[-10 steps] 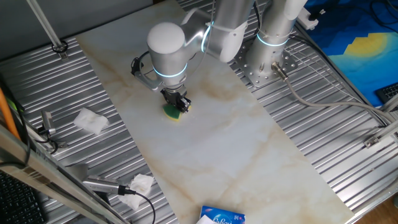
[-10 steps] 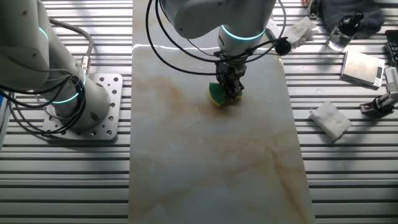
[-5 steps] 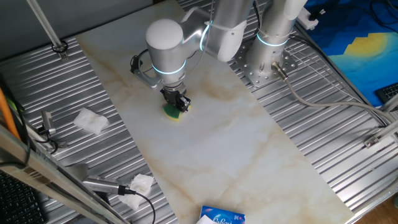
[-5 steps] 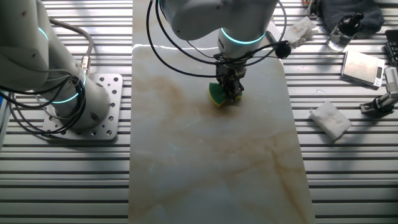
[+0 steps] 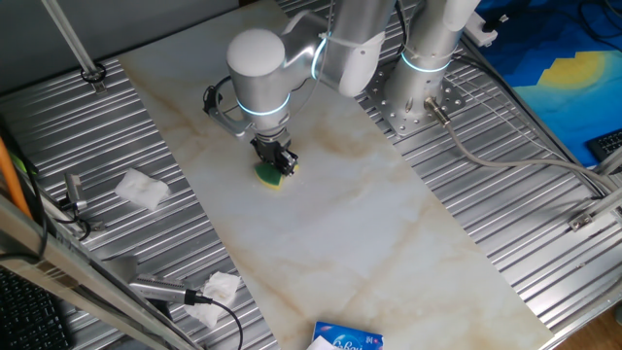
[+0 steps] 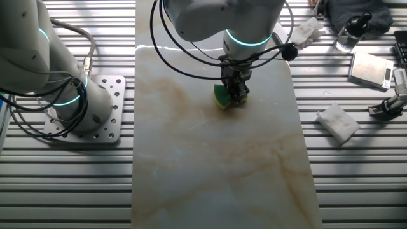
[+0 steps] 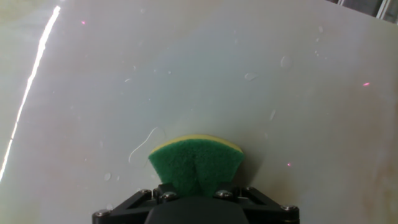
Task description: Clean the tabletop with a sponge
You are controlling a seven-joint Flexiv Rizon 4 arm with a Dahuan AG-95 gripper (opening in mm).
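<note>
Gripper [image 5: 280,165] pinching sponge [image 5: 269,175], pressed on tabletop [image 5: 350,224]

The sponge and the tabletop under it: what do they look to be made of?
The sponge, pinched in the gripper: a fuzzy green scouring layer on yellow foam, creased where squeezed, so soft. The tabletop: off-white with brown veins, glossy enough to show a light streak and droplets in the hand view; marble or an imitation, hard to tell.
</note>
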